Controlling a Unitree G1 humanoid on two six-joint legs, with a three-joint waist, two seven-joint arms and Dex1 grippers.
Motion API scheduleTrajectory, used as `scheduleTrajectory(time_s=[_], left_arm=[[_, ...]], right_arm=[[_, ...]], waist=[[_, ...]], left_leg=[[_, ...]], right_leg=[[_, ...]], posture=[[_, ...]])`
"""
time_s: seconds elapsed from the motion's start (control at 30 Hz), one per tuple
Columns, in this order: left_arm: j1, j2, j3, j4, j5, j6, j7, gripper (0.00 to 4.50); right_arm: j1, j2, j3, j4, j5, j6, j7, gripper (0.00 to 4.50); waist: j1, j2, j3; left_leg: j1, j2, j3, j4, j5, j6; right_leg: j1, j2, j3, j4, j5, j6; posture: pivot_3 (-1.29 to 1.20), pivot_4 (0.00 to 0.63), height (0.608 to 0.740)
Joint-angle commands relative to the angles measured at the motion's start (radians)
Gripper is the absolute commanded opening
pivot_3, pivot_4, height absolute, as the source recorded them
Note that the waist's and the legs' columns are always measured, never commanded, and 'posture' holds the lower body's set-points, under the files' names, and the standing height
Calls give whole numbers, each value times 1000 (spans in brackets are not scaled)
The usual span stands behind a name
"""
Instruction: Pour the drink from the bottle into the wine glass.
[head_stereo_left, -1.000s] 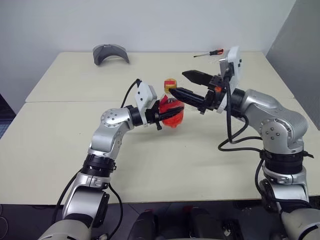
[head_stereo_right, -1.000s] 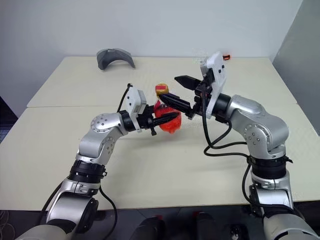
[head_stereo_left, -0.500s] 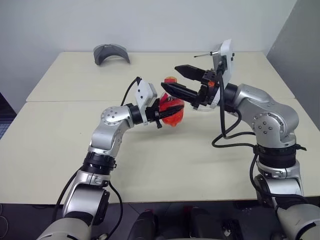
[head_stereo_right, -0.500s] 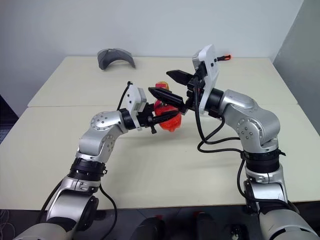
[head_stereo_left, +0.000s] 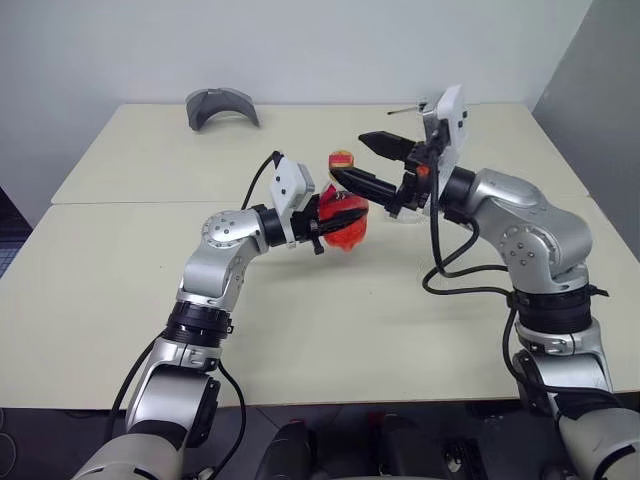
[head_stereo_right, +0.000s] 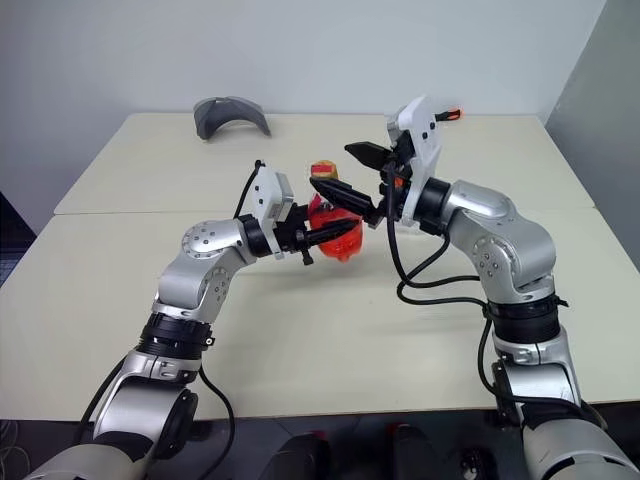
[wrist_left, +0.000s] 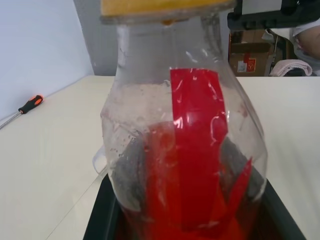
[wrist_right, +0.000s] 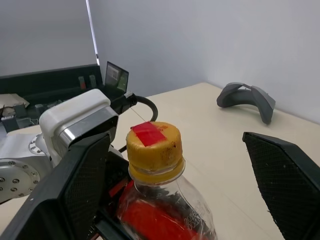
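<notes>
Two cream tables (head_stereo_left: 120, 330) against pale wall (head_stereo_left: 300, 45).

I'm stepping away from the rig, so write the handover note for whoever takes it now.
Left gripper: shut on the bottle, held upright above the table.
Right gripper: open, its fingers on either side of the yellow cap, not gripping it.
Drink: all in the bottle.
Wine glass: partly hidden behind the right arm.
Done: bottle picked up.
Left: take the cap off, pour into the glass.

One bottle (head_stereo_left: 342, 218) with one yellow cap (wrist_right: 153, 145); one screwdriver (wrist_left: 24, 108); one grey curved object (head_stereo_left: 221, 106); two tables (head_stereo_left: 120, 160) pushed together; two grippers, left (head_stereo_left: 338, 216) and right (head_stereo_left: 362, 162).
</notes>
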Motion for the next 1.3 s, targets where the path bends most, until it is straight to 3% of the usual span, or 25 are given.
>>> scheduleTrajectory(time_s=[0.03, 0.43, 0.97, 1.1, 1.3], left_arm=[[-18, -4, 17, -31, -5, -31, -4, 1294], [9, 0, 17, -63, -9, -27, -2, 1294], [24, -6, 13, -74, -12, -31, -16, 1294], [21, -10, 12, -71, -10, -34, -18, 1294], [10, -16, 13, -60, -8, -36, -20, 1294]], right_arm=[[-9, 2, -7, -10, -4, -30, 14, 4500], [-22, 7, -30, 20, 7, -14, -2, 4500], [132, -120, -117, -137, 71, 99, 6, 4500], [117, -91, -127, -186, 172, 163, 6, 4500], [38, -18, -85, -138, 149, 139, -46, 4500]], waist=[[0, 0, 0], [0, 0, 0], [1, 0, 0], [-1, 0, 0], [0, 0, 0]], left_leg=[[0, 0, 0, 0, 0, 0], [0, 0, 0, 0, 0, 0], [0, 0, 0, 0, 0, 1], [0, 0, 0, 0, 0, 1], [0, 0, 0, 0, 0, 1]], right_leg=[[0, 0, 0, 0, 0, 0], [0, 0, 0, 0, 0, 0], [0, 0, 0, 0, 0, 0], [0, 0, 0, 0, 0, 0], [0, 0, 0, 0, 0, 0]], posture=[[0, 150, 740], [0, 150, 740], [0, 150, 740], [0, 150, 740], [0, 150, 740]])
